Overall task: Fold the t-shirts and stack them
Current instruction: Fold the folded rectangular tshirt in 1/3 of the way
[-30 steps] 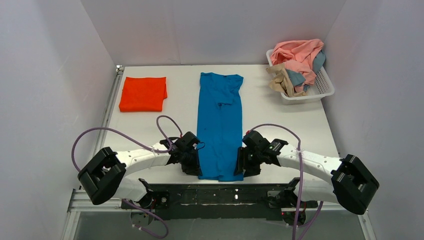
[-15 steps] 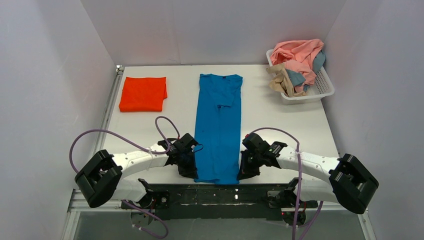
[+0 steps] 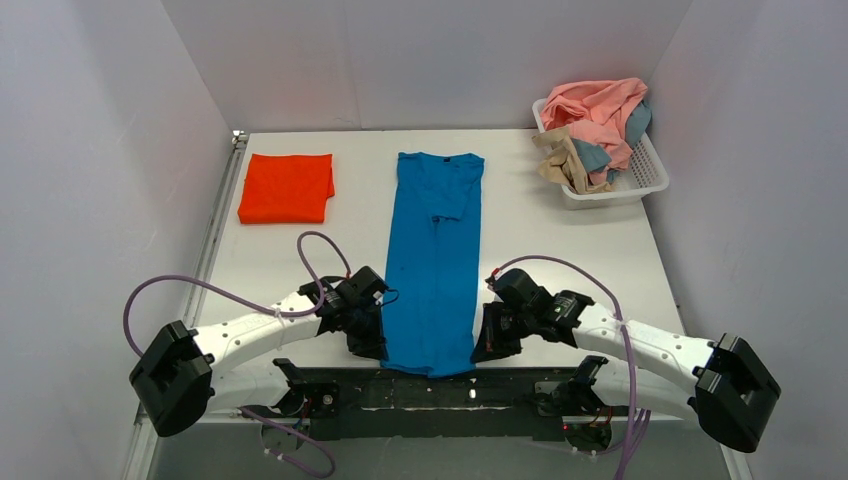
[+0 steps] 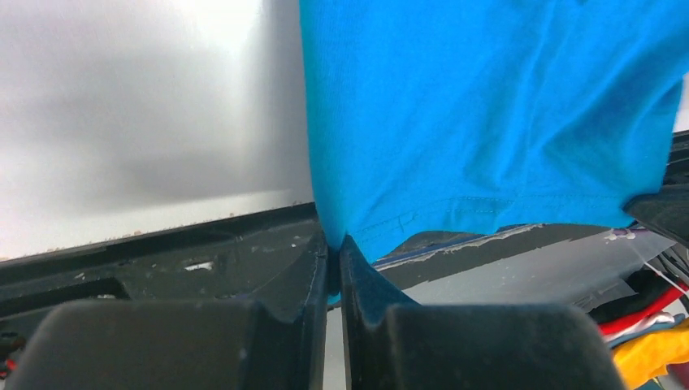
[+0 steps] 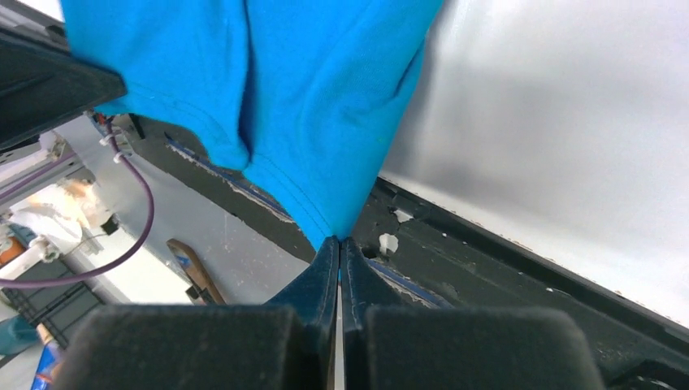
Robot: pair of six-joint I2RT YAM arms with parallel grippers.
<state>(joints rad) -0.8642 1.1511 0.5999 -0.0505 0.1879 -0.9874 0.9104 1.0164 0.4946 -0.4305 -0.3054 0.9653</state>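
A bright blue t-shirt [image 3: 433,255] lies as a long narrow strip down the middle of the table, its hem hanging just past the near edge. My left gripper [image 3: 376,345] is shut on the hem's left corner [image 4: 345,231]. My right gripper [image 3: 482,345] is shut on the hem's right corner [image 5: 329,223]. The blue cloth [image 4: 487,114] fills the upper part of the left wrist view, and the same cloth [image 5: 268,89] hangs above the pinched jaws in the right wrist view. An orange-red t-shirt [image 3: 287,187] lies folded at the far left.
A white lattice basket [image 3: 648,175] stands at the far right corner, piled with pink, tan and dusty blue shirts [image 3: 596,117]. Purple cables [image 3: 225,289] loop over the table by both arms. White walls close in on three sides. The black base rail [image 3: 430,390] runs below the table's near edge.
Both grippers have drawn back toward the near edge, dragging the blue shirt's hem with them. The right gripper has closed on its corner. The shirt now lies straighter and reaches past the edge.
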